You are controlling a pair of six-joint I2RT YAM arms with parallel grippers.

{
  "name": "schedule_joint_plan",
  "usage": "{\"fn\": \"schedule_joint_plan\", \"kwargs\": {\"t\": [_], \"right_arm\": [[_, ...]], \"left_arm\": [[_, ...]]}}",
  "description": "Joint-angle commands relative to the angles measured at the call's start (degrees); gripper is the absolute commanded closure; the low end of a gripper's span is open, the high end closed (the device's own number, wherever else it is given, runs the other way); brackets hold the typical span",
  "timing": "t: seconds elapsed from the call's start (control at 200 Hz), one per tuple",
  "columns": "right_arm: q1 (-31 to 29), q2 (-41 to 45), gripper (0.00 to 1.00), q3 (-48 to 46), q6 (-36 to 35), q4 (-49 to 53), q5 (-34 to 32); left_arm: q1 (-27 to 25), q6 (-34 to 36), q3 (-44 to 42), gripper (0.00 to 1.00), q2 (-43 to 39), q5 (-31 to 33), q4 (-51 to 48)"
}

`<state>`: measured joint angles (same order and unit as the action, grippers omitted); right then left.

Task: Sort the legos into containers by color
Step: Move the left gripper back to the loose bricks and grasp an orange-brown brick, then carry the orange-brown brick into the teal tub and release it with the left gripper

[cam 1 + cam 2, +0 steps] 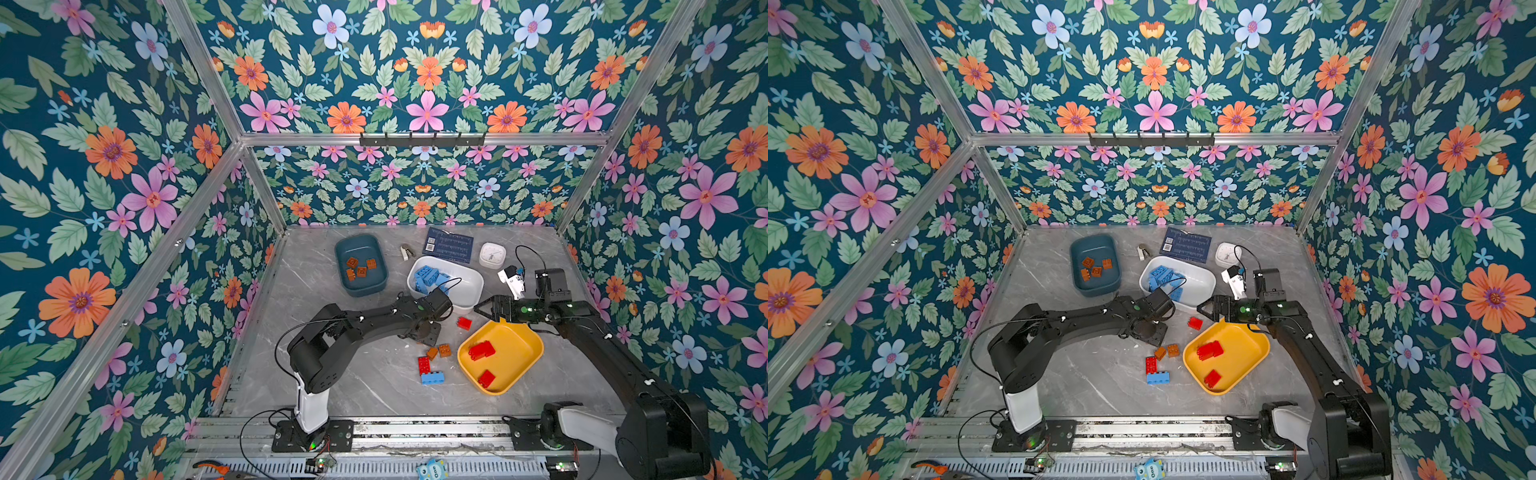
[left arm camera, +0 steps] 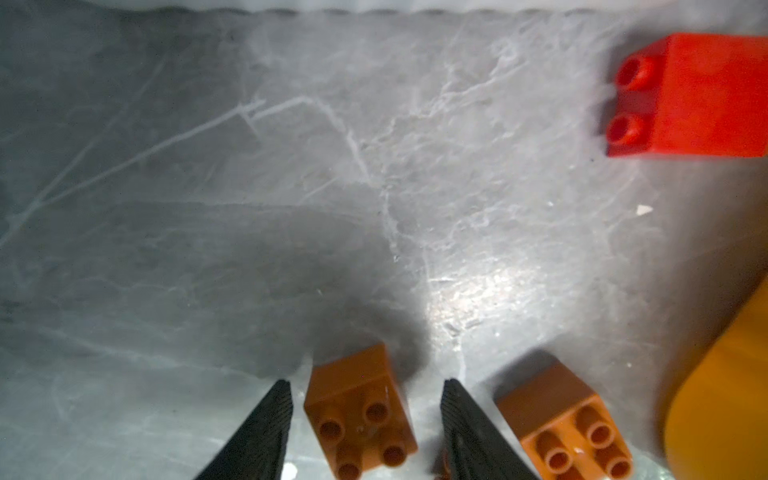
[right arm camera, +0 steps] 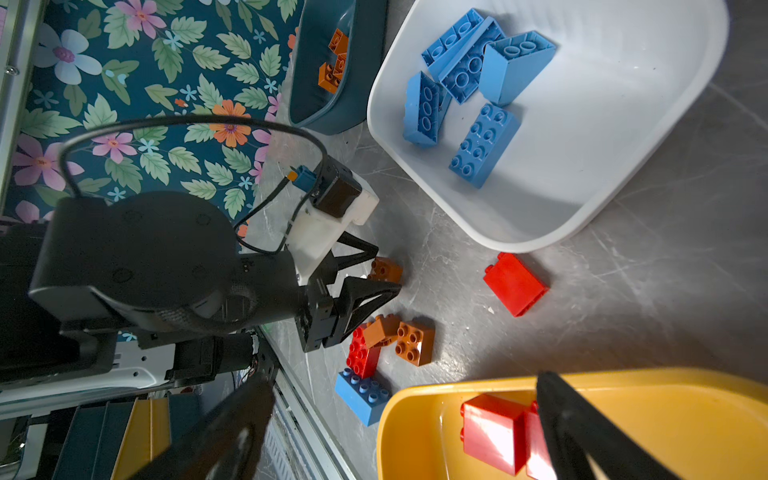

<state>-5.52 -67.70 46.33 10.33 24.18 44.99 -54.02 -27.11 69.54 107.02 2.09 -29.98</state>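
My left gripper (image 2: 365, 382) stands open, pointing down at the table, its jaws on either side of a short orange-brown lego (image 2: 359, 415) with a gap on each side. A second orange-brown lego (image 2: 569, 424) lies just outside one finger. In both top views the left gripper (image 1: 424, 334) hides the straddled brick. Loose on the table are a red lego (image 1: 464, 323), two orange-brown ones (image 1: 444, 350), a red one (image 1: 424, 365) and a blue one (image 1: 432, 378). My right gripper (image 1: 484, 309) hangs open and empty over the yellow container's (image 1: 519, 345) far rim.
The teal container (image 1: 338, 249) holds several orange-brown bricks, the white container (image 1: 473, 286) several blue ones, the yellow one red ones (image 1: 481, 350). A white clock (image 1: 492, 254), a dark blue card (image 1: 448, 245) and a small stapler-like thing (image 1: 407, 252) lie at the back.
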Motion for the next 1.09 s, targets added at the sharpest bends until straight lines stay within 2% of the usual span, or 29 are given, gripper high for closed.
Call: {"fn": "schedule_joint_plan", "kwargs": {"t": [0.0,0.235,0.395,0.59,0.86,1.09], "right_arm": [[-0.02,0.16,0.01,-0.18,-0.29,-0.45,0.62],[-0.06,0.11,0.01,-0.28,-0.22,-0.47,0.69],[-0.06,0.15,0.01,-0.41,-0.23,-0.52,0.6],[-0.03,0.03,0.01,-0.26,-0.23,-0.59,0.62],[-0.02,0.51,0.01,0.39,0.28,-0.6,0.94],[-1.14,-0.23,0.01,0.7,4.05,-5.61,4.92]], "left_arm": [[-0.21,-2.48,-0.87,0.44,-0.32,-1.06,0.29],[-0.3,-3.12,-1.18,0.52,-0.17,0.69,-0.11],[-0.3,-2.69,-0.98,0.63,0.31,1.04,-0.16],[-0.21,-1.33,-0.16,0.71,0.04,1.78,-0.94],[1.33,2.32,3.55,0.73,-3.94,3.62,-4.83],[8.85,9.5,7.65,0.72,-7.09,5.37,-8.0]]}}
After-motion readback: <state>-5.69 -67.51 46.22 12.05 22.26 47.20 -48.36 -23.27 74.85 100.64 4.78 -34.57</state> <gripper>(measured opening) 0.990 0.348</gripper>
